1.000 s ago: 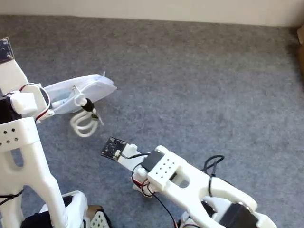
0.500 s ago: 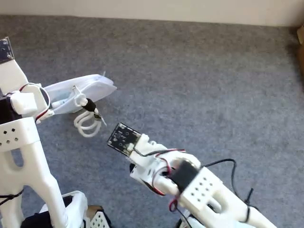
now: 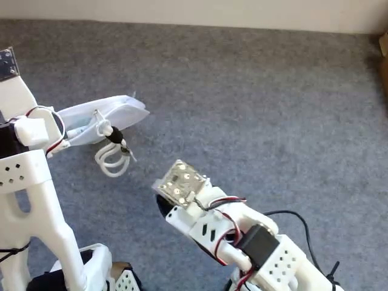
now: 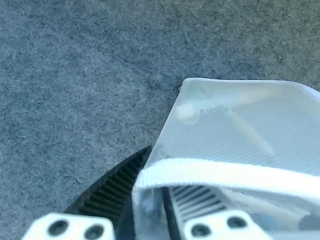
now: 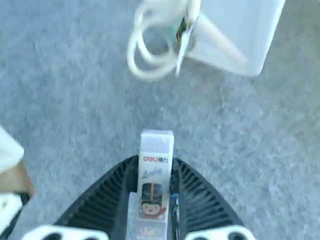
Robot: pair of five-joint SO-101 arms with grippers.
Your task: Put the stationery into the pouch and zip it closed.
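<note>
A translucent white mesh pouch [image 3: 106,116] lies on the grey carpet at the left. My left gripper [image 4: 150,210] is shut on its edge, and the pouch [image 4: 240,130] spreads out beyond the jaws, with pale items faintly showing inside. A white cord loop [image 3: 112,159] hangs off the pouch's zip end. My right gripper [image 5: 155,167] is shut on a small white eraser [image 5: 156,185] in a printed sleeve, held upright above the carpet. The eraser is a short way from the cord loop [image 5: 150,55] and the pouch [image 5: 240,35], touching neither.
The right arm [image 3: 236,233] crosses the near middle of the carpet, its wrist board [image 3: 182,182] facing up. The left arm's white body [image 3: 24,182] stands at the near left. Open grey carpet [image 3: 273,109] stretches to the right and far side.
The right arm's wrist has swung right and tilted somewhat, its board still facing up. The left arm, pouch and cord loop have stayed where they were.
</note>
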